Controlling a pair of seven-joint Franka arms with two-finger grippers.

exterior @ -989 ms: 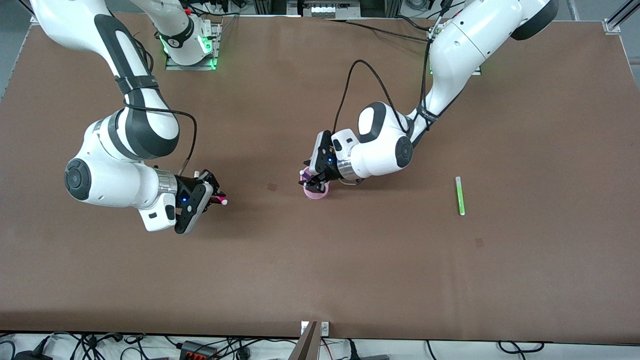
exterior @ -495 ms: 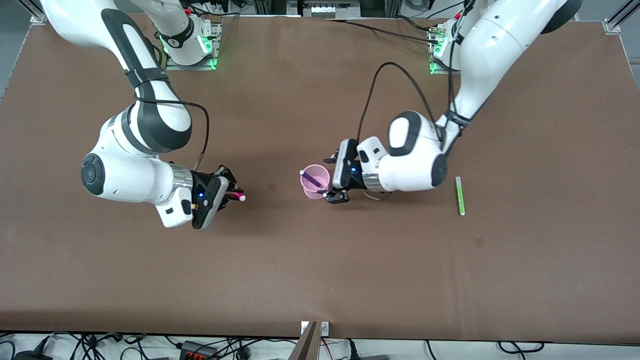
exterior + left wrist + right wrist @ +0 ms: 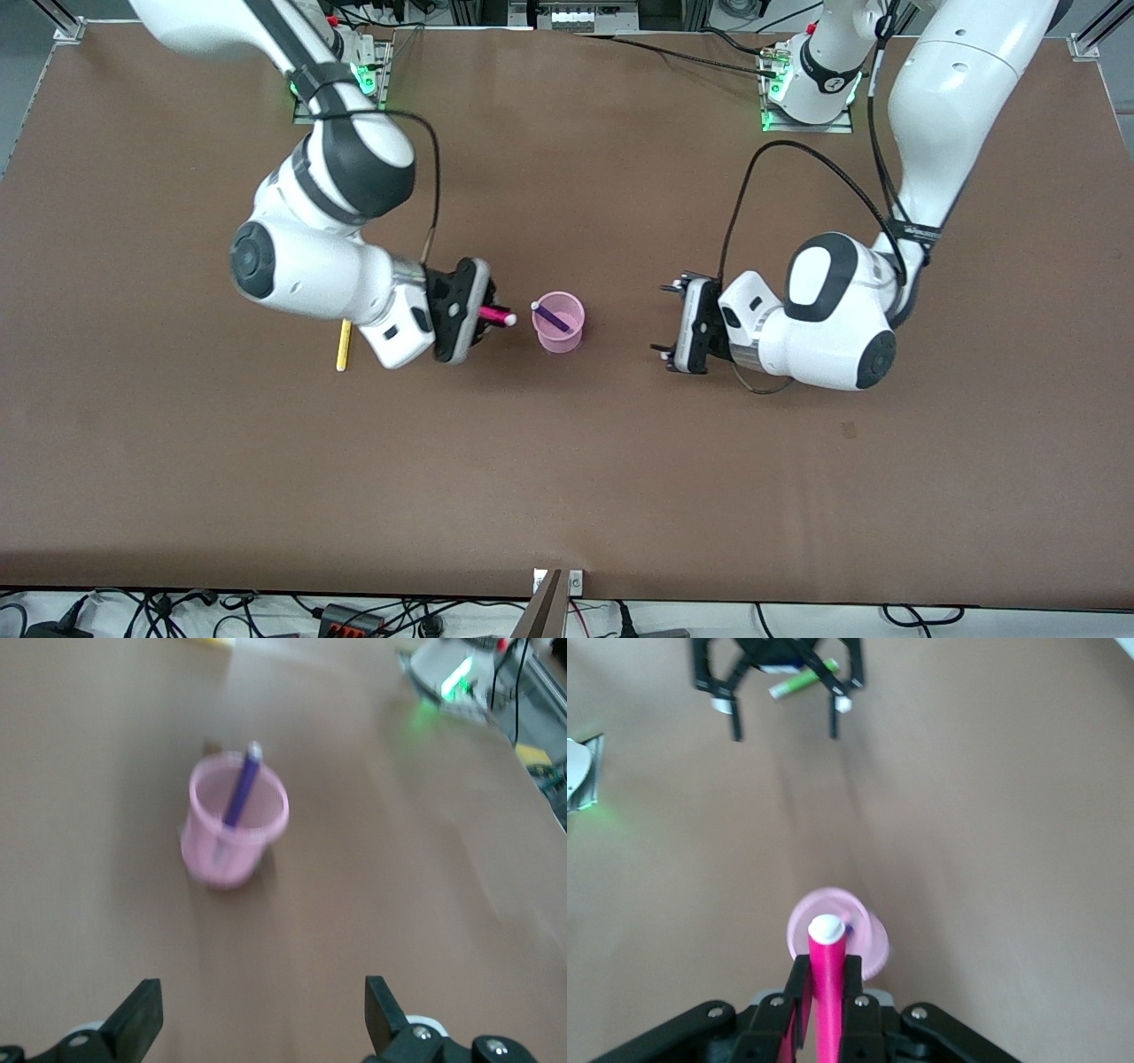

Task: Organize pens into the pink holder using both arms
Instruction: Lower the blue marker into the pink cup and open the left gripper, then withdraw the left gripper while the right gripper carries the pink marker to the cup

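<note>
The pink holder (image 3: 560, 335) stands mid-table with the purple pen (image 3: 555, 316) leaning inside it. My right gripper (image 3: 485, 315) is shut on the magenta pen (image 3: 496, 315), whose white tip points at the holder's rim; the right wrist view shows the magenta pen (image 3: 827, 979) just short of the holder (image 3: 870, 943). My left gripper (image 3: 670, 321) is open and empty, beside the holder toward the left arm's end. The left wrist view shows the holder (image 3: 221, 846) and the purple pen (image 3: 242, 787) ahead of the spread fingers (image 3: 139, 1019). The yellow pen (image 3: 344, 345) lies by the right arm. The green pen (image 3: 803, 680) lies under the left arm.
The arm bases (image 3: 335, 84) stand with green lights at the table edge farthest from the front camera. Bare brown table (image 3: 567, 478) spreads nearer to the front camera than the holder.
My right gripper has carried the magenta pen across to the holder. My left gripper has let go of the purple pen in the holder and drawn away toward its own end, covering the green pen.
</note>
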